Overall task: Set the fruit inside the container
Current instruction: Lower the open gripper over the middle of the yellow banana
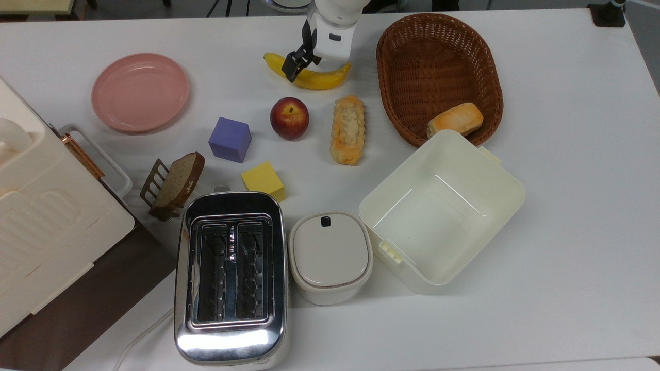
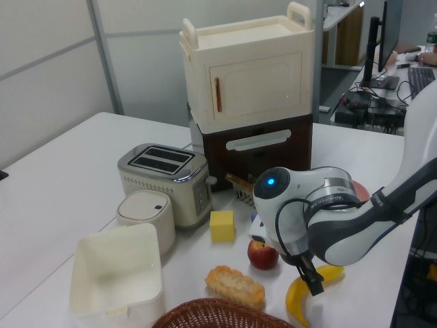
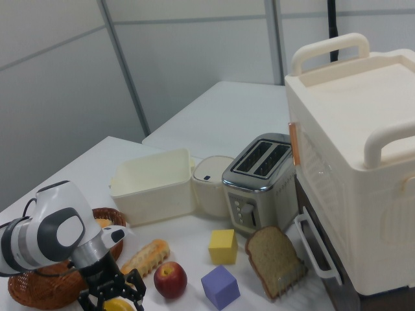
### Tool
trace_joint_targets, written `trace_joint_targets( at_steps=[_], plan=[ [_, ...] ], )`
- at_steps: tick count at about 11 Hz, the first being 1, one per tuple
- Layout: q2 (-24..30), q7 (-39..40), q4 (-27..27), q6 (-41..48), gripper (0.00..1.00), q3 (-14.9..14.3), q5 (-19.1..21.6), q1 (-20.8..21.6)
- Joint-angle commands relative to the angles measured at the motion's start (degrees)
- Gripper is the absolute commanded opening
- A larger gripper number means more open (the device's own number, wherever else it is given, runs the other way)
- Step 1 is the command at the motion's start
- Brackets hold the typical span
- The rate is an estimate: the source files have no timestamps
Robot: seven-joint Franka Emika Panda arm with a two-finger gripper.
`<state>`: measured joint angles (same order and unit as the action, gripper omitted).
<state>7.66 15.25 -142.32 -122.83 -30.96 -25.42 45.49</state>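
Note:
The fruit, a long yellow banana [image 1: 314, 77], lies flat at the far edge of the white table, between the pink plate and the wicker basket. My gripper [image 1: 308, 67] hangs right over its middle, one black finger [image 1: 290, 66] showing on the top view's left side. In the right view the gripper [image 3: 111, 297] is open, its fingers spread to either side of the banana [image 3: 120, 304]. The left view has a finger [image 2: 311, 279] low beside the banana [image 2: 300, 297]. The container [image 1: 466, 162], a deep square cream-white box, stands empty at the near right, well apart from the banana.
A red apple [image 1: 290, 117] and a bread stick [image 1: 348, 129] lie just in front of the banana. The brown wicker basket [image 1: 438, 51] with a bun [image 1: 455, 119] stands between banana and container. Purple cube [image 1: 230, 139], yellow cube [image 1: 263, 179], toaster [image 1: 230, 275] and lidded pot [image 1: 330, 256] sit nearer.

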Motion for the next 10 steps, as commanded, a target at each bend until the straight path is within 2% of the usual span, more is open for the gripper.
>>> trace_joint_targets(
  at_steps=[1, 4, 5, 6, 7, 8, 10],
  plan=[
    [-0.72, -0.49, -0.95, -1.35, 0.91, -1.2, -1.04, 1.18],
    [-2.48, 0.65, -0.77, -1.71, 0.92, -1.2, -1.12, 0.48],
    [-2.65, 1.09, -0.68, -1.79, 0.71, -1.2, -1.21, 0.13],
    [-2.66, 1.18, -0.68, -1.79, 0.45, -1.2, -1.21, 0.13],
    [-2.57, 1.09, -0.68, -1.71, 0.29, -1.2, -1.21, 0.13],
    [-2.57, 0.83, -0.6, -1.71, 0.2, -1.2, -1.21, 0.13],
    [-2.48, 0.39, -0.59, -1.71, 0.19, -1.2, -1.12, 0.13]
  ],
)
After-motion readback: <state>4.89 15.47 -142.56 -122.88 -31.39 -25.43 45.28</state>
